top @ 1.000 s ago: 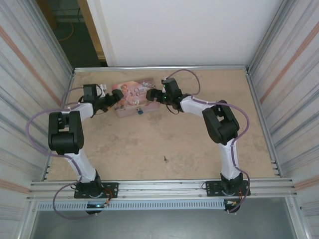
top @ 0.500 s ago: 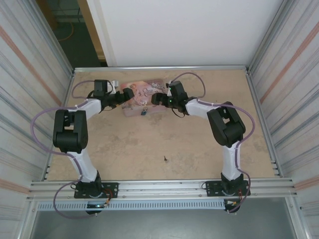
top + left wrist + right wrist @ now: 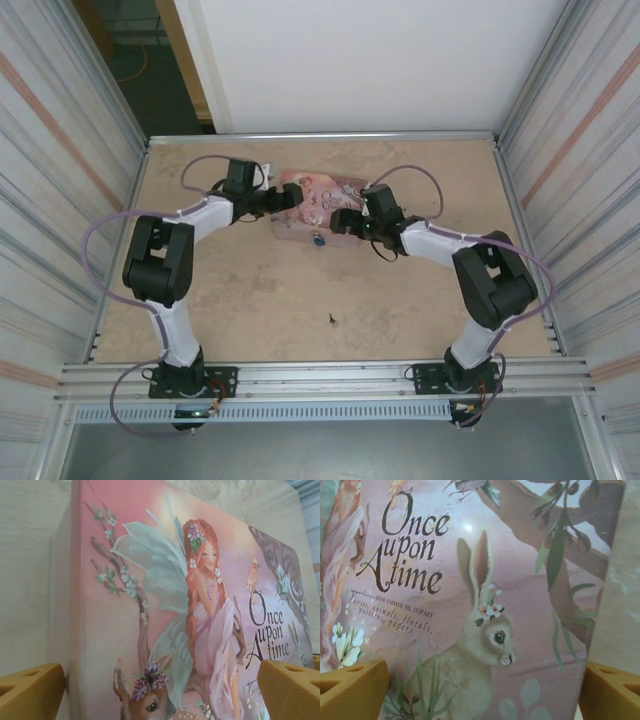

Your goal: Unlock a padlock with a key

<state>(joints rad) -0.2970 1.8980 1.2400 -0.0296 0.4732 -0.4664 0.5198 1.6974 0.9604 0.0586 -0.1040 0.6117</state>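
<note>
A pink tin (image 3: 316,188), its lid painted with a fairy, a deer, a rabbit and the words "Once upon a time", lies on the sandy-brown table (image 3: 300,290) between the left gripper (image 3: 284,198) and the right gripper (image 3: 345,219), close in front of both. A small dark speck (image 3: 331,320) sits on the table well away from them. Ribbed metal walls (image 3: 60,200) stand on either side.

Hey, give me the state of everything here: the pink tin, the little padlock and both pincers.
Tin: lying flat, lid up.
Padlock: at the tin's front side; too small to tell whether it is locked.
Left pincer: open, over the lid.
Right pincer: open, over the lid.
</note>
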